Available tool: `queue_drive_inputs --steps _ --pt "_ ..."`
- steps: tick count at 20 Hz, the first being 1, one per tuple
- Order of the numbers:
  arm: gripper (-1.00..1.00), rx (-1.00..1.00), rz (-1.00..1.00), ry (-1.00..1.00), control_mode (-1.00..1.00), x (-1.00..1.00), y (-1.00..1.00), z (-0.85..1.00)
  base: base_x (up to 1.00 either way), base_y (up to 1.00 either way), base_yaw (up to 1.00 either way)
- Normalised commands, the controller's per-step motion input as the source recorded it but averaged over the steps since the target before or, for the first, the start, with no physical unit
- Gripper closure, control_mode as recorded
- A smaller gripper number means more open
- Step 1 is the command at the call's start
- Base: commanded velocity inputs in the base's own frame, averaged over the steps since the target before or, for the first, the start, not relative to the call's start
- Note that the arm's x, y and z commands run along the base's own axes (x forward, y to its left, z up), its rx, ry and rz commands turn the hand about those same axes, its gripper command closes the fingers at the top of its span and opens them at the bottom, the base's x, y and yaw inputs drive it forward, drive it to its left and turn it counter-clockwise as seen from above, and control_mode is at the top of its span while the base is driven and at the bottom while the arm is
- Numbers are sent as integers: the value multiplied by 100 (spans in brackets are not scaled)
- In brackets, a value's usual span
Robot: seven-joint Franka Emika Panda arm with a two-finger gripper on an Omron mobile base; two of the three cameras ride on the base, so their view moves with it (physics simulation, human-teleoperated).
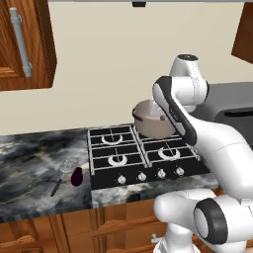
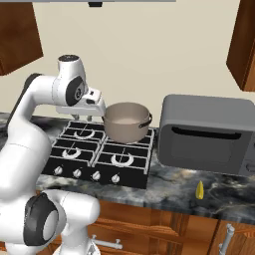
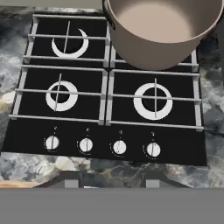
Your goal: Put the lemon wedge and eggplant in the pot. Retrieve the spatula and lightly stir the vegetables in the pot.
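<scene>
From behind the arm's left, the pot sat on the back right burner of the stove, partly hidden by the white arm that rose in front of it. Out on the marble counter to the left of the stove lay the eggplant, dark and glossy, just beside the spatula, whose perforated head pointed toward the wall and whose thin handle ran toward the counter's front edge.

From the right side, the gripper hung above the back left burner, just beside the pot, and I could not tell from there how far its fingers stood apart. The pot's pale inside looked empty. A small yellow piece, which I took for the lemon wedge, lay on the counter in front of the microwave, well apart from the pot.

Looking along the hand, I saw the four burners, the row of knobs and the pot at the top right, with nothing in it; the fingertips at the bottom seemed to hold nothing, though their spread was unclear.

I judged that no step was done yet: the first pick was still to come, and the next move called for swinging out to the wedge or the eggplant
</scene>
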Motion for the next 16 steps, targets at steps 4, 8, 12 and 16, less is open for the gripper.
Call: queue_drive_inputs --steps 4,8,12,16 --pt "-100 0 1 -16 -100 -27 -5 -2 0 0 0" --pt "-100 0 0 -24 -100 -57 -39 -14 0 0 0" --pt "-100 0 -6 -15 -100 -59 -68 -17 0 0 0" --pt "-100 0 -18 0 -100 -43 -84 -19 0 0 0"
